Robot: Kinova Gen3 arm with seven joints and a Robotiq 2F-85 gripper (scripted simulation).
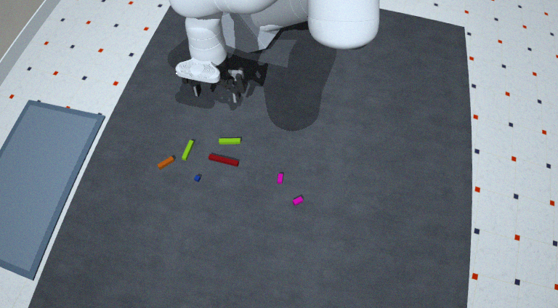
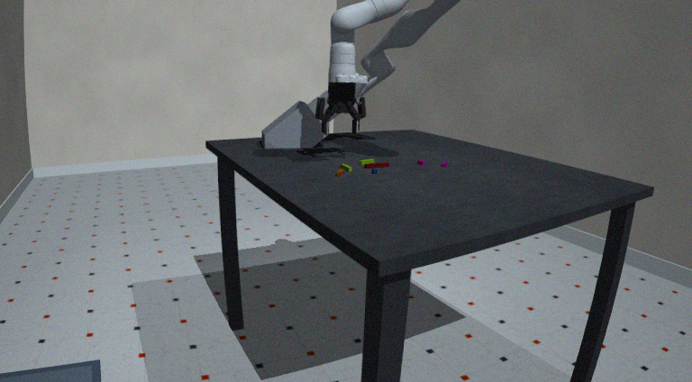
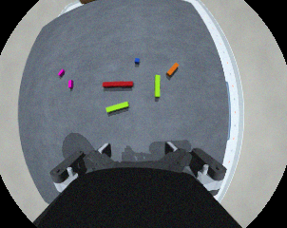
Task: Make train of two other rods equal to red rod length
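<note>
The red rod (image 1: 223, 160) (image 2: 377, 166) (image 3: 118, 85) lies flat. One lime rod (image 1: 229, 141) (image 2: 366, 161) (image 3: 117, 107) lies beside it on the robot's side; another lime rod (image 1: 187, 150) (image 2: 346, 168) (image 3: 157, 85) lies off the red rod's end, turned crosswise. One magenta rod (image 1: 280, 178) (image 2: 421, 162) (image 3: 70, 84) and another magenta rod (image 1: 298, 200) (image 2: 444, 164) (image 3: 61, 72) lie apart from the rest. No rods touch. My gripper (image 1: 215, 94) (image 2: 341, 129) (image 3: 138, 149) is open and empty, above the table on the robot's side of the rods.
An orange rod (image 1: 166, 163) (image 2: 340, 172) (image 3: 172, 69) lies near the crosswise lime rod. A small blue rod (image 1: 197, 177) (image 2: 374, 171) (image 3: 137, 61) lies near the red rod. All rest on the dark table (image 1: 370, 247) (image 2: 485, 214). The robot's base stands at its far end.
</note>
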